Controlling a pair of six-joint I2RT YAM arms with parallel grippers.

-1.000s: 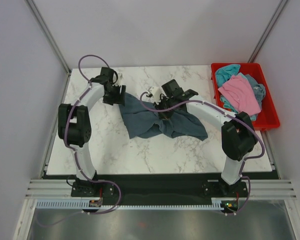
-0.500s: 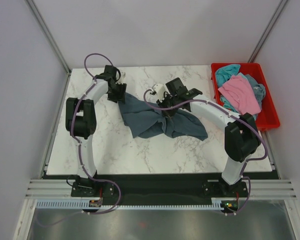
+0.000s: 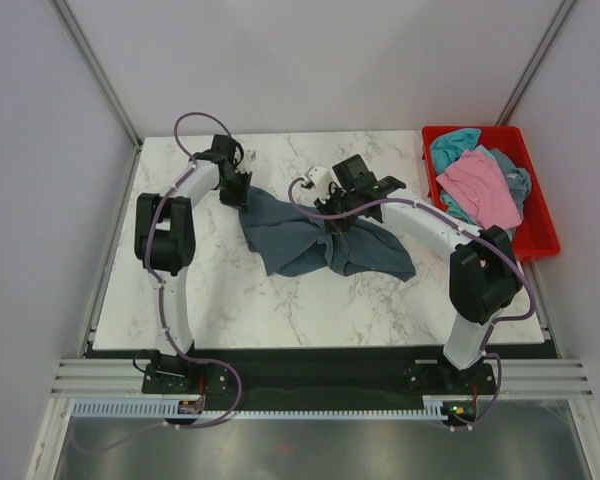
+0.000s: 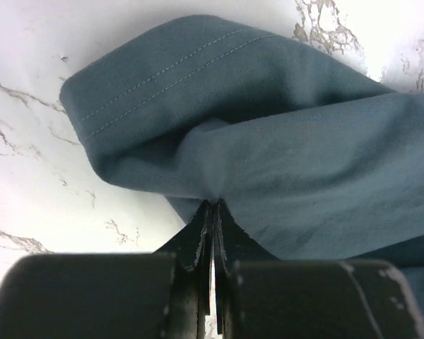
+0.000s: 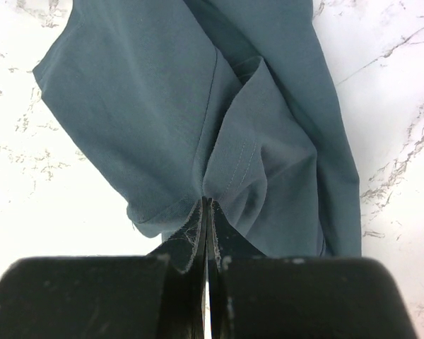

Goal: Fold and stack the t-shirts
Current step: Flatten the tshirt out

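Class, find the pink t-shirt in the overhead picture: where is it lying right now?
In the overhead view the pink t-shirt lies on top of teal cloth inside the red bin, at the table's far right edge, apart from the blue shirt.

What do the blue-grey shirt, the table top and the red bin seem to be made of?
Blue-grey shirt: soft matte cloth, perhaps cotton; it folds in creases and shows stitched hems. Table top: smooth white slab with grey veins, marble or an imitation. Red bin: likely moulded plastic, with even colour and a thin stiff rim.
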